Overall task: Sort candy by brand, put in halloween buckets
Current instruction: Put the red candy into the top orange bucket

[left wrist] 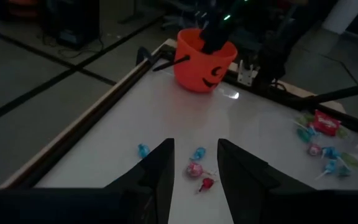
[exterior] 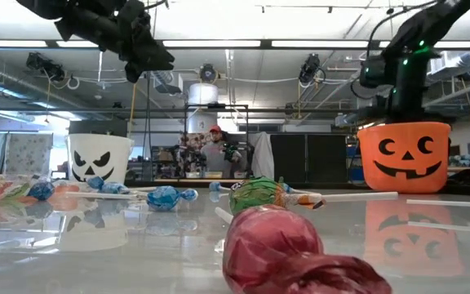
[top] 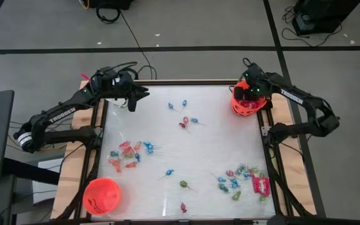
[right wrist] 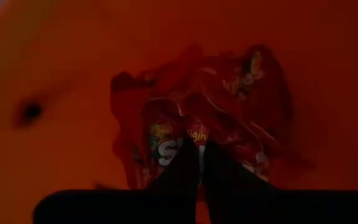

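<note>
The right tool (top: 250,94) is down inside the orange pumpkin bucket (top: 247,106) at the table's (top: 167,144) far right corner, its fingers together above a heap of red Skittles packets (right wrist: 197,134) on the bucket floor — the wrist view shows the fingertips touching or just over a packet, and I cannot tell whether anything is pinched between them.

The left tool (top: 137,95) hangs in the air over the far left corner of the table, fingers (left wrist: 160,171) part-way apart with nothing between them.

A second orange bucket (top: 102,195) sits at the near left corner, its open mouth showing. The white bucket with a black grimace (exterior: 99,157) stands at the far left corner, partly hidden under the left arm in the high view.

The loose candy lies in groups on the table: a few blue-wrapped lollipops (top: 183,106) and a red one (top: 185,124) near the far middle; a cluster of orange-red and blue pieces (top: 125,155) on the left side; a bunch of blue and green lollipops (top: 233,182) beside a red packet (top: 260,184) at the near right; and a green lollipop (top: 183,184) and a dark red one (top: 183,207) alone toward the near edge — both loom large in the low view.

A person (exterior: 215,149) sits in the room beyond the table.
</note>
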### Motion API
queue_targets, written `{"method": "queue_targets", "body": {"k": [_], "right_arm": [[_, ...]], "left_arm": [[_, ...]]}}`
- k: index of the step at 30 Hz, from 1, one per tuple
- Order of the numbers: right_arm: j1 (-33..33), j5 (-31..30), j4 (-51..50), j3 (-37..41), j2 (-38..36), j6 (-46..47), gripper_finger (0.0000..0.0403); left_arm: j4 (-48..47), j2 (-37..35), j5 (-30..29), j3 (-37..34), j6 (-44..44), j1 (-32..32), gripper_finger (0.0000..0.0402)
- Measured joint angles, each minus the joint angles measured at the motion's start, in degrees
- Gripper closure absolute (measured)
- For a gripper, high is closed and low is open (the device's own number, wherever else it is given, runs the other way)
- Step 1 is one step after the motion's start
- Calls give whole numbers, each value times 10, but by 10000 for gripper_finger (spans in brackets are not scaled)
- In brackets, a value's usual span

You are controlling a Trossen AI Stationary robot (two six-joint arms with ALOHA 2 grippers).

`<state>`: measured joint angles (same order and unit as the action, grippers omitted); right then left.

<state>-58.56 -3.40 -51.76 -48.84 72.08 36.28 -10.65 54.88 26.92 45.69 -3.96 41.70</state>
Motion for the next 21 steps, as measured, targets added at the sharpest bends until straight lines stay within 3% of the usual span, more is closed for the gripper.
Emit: {"method": "queue_targets", "body": {"k": [7,13,21], "right_arm": [[-9,13,2,-1,41,13,281],[0,17,-7,-18,-12,13,205],[58,31,-19,-96,-116,-24,185]], "left_arm": [[-8,0,45,0,8,25,275],[-8,0,47,0,8,33,275],[22,1,35,0,9,33,275]]}}
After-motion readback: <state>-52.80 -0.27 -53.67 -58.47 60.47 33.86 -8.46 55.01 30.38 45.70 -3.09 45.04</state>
